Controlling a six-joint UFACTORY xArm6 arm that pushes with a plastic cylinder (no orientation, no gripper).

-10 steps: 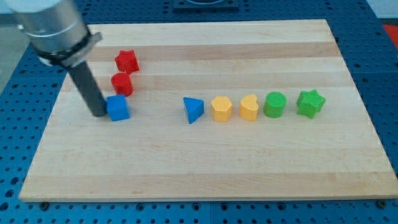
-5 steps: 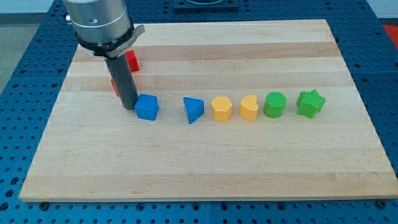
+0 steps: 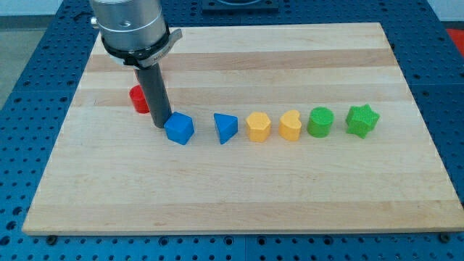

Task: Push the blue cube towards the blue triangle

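The blue cube [image 3: 179, 129] sits on the wooden board [image 3: 239, 188], left of centre, turned slightly. The blue triangle [image 3: 225, 127] lies just to its right with a small gap between them. My tip [image 3: 162, 125] rests on the board against the cube's left side. The rod rises up and to the left to the grey arm body at the view's top.
To the right of the triangle stand a row of two yellow blocks [image 3: 258, 126] [image 3: 290, 125], a green cylinder [image 3: 320, 122] and a green star [image 3: 362, 120]. A red block [image 3: 138, 98] shows partly behind the rod; another red block is hidden.
My tip has moved right, pushing the blue cube right and rotating it a little. The gap between cube and triangle has narrowed. The arm now hides the red star.
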